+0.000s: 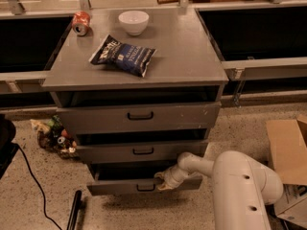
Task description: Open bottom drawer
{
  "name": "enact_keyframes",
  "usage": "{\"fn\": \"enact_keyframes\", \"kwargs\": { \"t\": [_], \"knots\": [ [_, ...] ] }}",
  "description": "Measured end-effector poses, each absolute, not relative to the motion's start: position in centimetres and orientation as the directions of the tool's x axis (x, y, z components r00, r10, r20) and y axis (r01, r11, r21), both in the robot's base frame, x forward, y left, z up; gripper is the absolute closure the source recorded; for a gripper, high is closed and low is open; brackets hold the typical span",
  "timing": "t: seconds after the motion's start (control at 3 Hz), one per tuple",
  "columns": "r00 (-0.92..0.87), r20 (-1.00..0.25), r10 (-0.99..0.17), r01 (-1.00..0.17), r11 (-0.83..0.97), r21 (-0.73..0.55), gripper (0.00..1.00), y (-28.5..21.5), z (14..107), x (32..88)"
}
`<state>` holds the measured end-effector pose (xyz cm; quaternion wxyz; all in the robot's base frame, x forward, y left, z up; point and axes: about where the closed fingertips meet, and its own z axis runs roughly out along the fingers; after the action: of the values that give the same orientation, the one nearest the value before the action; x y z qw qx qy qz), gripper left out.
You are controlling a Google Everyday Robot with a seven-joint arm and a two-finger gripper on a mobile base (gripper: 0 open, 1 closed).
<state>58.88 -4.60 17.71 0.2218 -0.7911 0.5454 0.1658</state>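
Observation:
The grey cabinet has three drawers. The bottom drawer, the lowest and shallowest front with a small black bar handle, is pulled out a little, with a dark gap above it. My gripper is at the drawer's top edge just right of the handle, at the end of the white arm reaching in from the lower right. The middle drawer and top drawer stay pushed in.
On the cabinet top lie a dark blue chip bag, a white bowl and a red can. A pile of wrappers lies on the floor at left, a cardboard box at right, a black cable at lower left.

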Motion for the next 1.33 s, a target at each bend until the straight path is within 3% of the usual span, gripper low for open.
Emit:
{"fn": "enact_keyframes", "kwargs": {
  "t": [0.33, 1.33],
  "knots": [
    [0.35, -0.504, -0.789, -0.937, -0.307, -0.17, 1.0, -4.6, 18.6, 58.88],
    [0.35, -0.504, -0.789, -0.937, -0.307, -0.17, 0.34, -4.6, 18.78, 58.87]
  ]
}}
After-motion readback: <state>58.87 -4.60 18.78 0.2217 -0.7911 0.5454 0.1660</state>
